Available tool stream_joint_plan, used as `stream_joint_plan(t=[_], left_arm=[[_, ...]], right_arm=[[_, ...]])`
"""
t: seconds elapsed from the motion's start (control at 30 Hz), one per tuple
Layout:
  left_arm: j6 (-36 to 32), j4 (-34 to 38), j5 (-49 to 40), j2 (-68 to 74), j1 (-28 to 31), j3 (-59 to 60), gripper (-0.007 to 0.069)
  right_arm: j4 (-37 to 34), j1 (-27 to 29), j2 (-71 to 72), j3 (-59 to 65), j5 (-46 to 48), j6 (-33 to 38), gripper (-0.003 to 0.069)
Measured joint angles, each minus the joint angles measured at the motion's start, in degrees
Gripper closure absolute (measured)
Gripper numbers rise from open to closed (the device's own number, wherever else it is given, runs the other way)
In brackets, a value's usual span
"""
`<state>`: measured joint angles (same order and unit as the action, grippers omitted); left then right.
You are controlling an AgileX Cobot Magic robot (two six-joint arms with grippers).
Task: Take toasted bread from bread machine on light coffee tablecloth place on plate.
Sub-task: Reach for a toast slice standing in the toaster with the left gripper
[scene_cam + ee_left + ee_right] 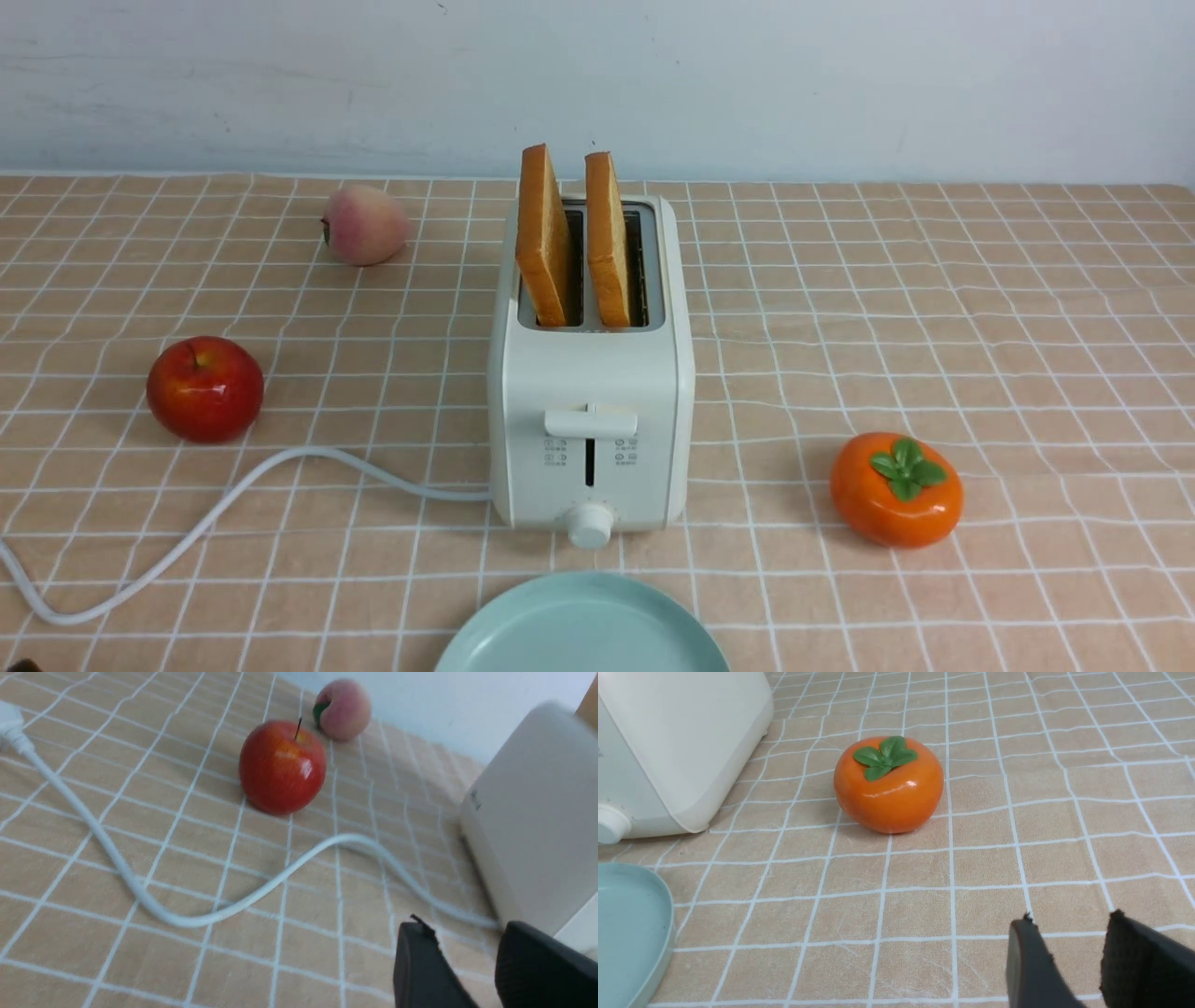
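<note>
- Two slices of toasted bread, the left slice (544,238) and the right slice (607,243), are standing upright in the slots of the bread machine (590,392), each rising well above its top.
- The toaster is sitting mid-table on the light coffee tablecloth (934,308), with the plate (583,630) lying just in front of it, bare, at the near edge.
- The slices are running front to back, showing the robot their thin crust edges and turning their broad faces out to either side.
- The left gripper (465,933) is hanging low over the cloth with its fingers spread and nothing between them. The toaster's side wall is looming close on its inner side.
- The right gripper (1069,924) is likewise hovering spread and empty, with the persimmon (888,786) ahead of it and the toaster farther off.
- Neither arm is showing in the front view. The left one is looking the nearer, and whichever goes will likely be rising above the slots and closing across a slice's broad faces.
</note>
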<state>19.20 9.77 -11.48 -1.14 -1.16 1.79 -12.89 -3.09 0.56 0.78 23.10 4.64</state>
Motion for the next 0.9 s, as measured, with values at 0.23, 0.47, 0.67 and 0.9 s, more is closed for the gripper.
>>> stream_joint_plan(t=[0.23,0.47,0.67,0.9], left_arm=[[3.29,8.43,8.36,0.00,0.00,0.00,0.0386],[3.72,9.56,10.06,0.00,0.00,0.00,0.0386],[3.91,12.03,18.69,0.00,0.00,0.00,0.0386],[6.01,18.35,35.53,0.00,0.00,-1.18,0.0473]], right_arm=[[0.00,0.00,0.00,0.00,0.00,0.00,0.0417],[-13.45,0.00,0.00,0.64,-3.74,-1.60,0.0417],[-32.25,0.00,0.00,0.64,-13.26,-2.72,0.0417],[-47.54,0.00,0.00,0.64,-21.42,-2.84,0.0417]])
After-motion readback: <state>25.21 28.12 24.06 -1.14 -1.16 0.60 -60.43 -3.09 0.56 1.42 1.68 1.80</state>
